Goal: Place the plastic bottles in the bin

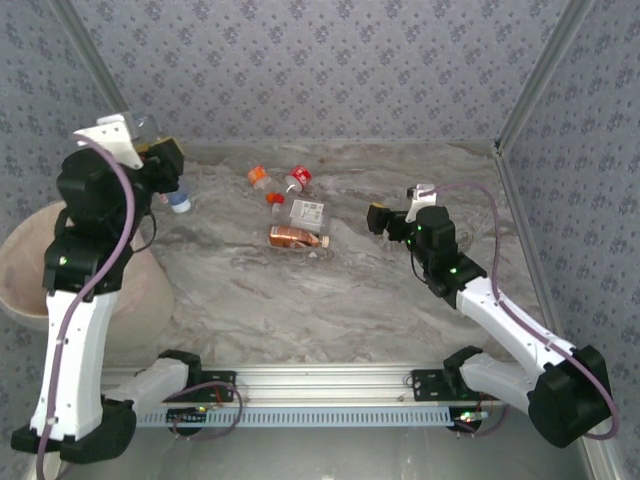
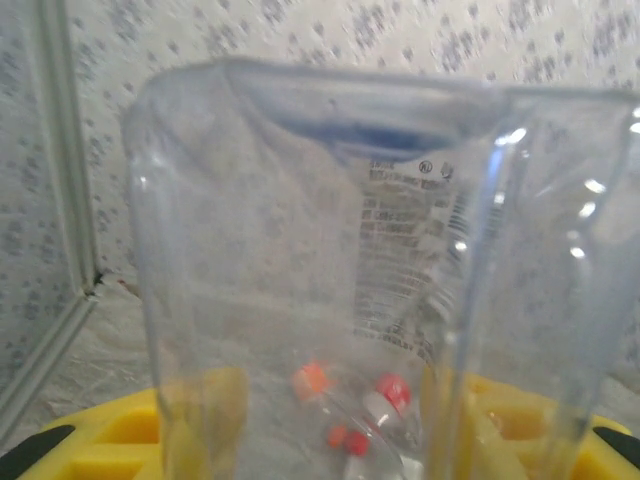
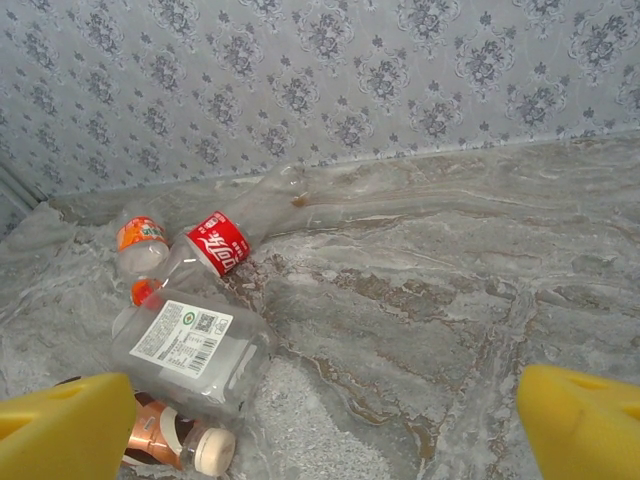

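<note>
Left gripper (image 1: pixel 168 180), opening on a clear bottle (image 2: pixel 330 300), raised near the bin (image 1: pixel 25 270) for dropping in; right gripper (image 1: pixel 378 218), fingers spread wide, empty, poised beside remaining bottles (image 3: pixel 190 340).

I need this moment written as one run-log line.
left gripper: opening on clear blue-capped bottle, held up near bin | right gripper: open, empty, above table | on table: four bottles

Grey marbled table (image 1: pixel 330 300) ringed by patterned wallpaper walls (image 1: pixel 330 70).

White-black arms (image 1: pixel 75 350), purplish cables (image 1: pixel 129 205), yellow fingers (image 3: pixel 65 425), maybe foam.
</note>
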